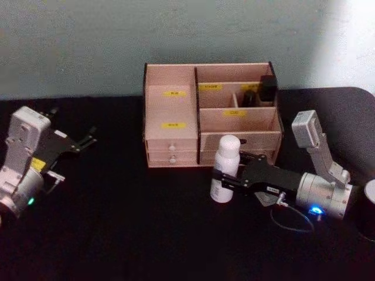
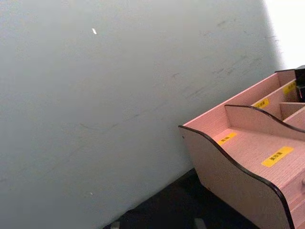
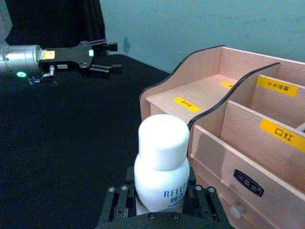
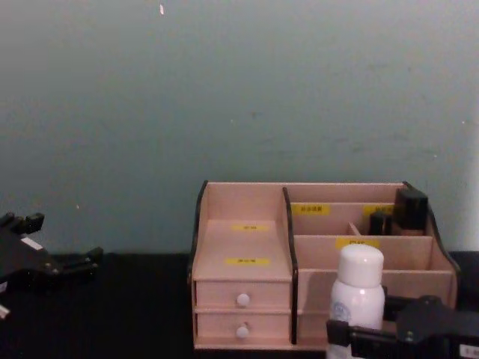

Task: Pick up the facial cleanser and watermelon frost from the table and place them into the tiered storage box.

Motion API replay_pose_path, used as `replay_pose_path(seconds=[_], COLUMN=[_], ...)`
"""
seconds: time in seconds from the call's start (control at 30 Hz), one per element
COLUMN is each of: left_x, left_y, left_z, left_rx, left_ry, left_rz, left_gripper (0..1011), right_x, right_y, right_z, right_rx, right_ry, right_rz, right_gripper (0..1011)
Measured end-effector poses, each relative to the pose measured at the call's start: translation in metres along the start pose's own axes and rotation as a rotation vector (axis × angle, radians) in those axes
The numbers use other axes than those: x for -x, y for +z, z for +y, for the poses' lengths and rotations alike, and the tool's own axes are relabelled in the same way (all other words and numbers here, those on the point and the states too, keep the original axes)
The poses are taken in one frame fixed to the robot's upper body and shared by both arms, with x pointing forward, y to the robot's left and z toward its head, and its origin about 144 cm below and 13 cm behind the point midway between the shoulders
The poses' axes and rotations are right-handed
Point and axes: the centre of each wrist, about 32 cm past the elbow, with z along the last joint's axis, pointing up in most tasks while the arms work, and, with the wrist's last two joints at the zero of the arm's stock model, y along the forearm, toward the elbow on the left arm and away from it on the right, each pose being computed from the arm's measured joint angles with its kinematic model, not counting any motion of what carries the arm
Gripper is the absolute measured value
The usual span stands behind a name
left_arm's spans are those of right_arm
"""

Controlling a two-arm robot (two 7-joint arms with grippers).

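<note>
- Two grippers are in view, and one of them has a load. The right gripper [image 1: 225,177] reaches in from 4 o'clock of the head view, its jaws closed around the lower body of a white bottle [image 1: 226,167].
- The bottle is upright and has a rounded white cap. The right wrist view shows blue lettering on its front.
- It is just in front of the right half of the box [image 1: 170,76], at about 5 o'clock from the box's middle. I cannot tell whether its base rests on the table [image 1: 129,234] or whether it touches the box front.
- The box stands at 12 o'clock on the black table, close to the pale wall [image 1: 88,47].
- The left half of the box has stepped shelves with yellow labels [image 1: 174,124] above two drawers [image 1: 173,151] with white knobs. The right half is split into open compartments at different heights.
- At 2 o'clock inside the box, the back compartment holds two small dark things [image 1: 268,88]. They are too small to identify.
- The left gripper [image 1: 89,136] is at 9 o'clock, well apart from the box. Its fingers are spread wide and hold nothing.
- A dark round thing [image 1: 369,213] sits at the table's 4 o'clock edge, beside the right arm.
</note>
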Motion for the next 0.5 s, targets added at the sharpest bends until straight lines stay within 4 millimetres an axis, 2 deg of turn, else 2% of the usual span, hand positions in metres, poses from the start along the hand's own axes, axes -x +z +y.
replay_pose_path(seconds=[0.23, 0.5], left_x=[0.0, 0.0], left_y=[0.0, 0.0], left_z=[0.0, 0.0], left_rx=[0.0, 0.0], left_ry=[0.0, 0.0], left_rz=[0.0, 0.0], left_gripper=[1001, 1001], right_x=[0.0, -0.001], right_y=[0.005, 0.029], right_z=[-0.002, -0.007], right_rx=[-0.013, -0.07], right_ry=[0.019, 0.027], right_rz=[-0.014, -0.024], right_gripper=[594, 594])
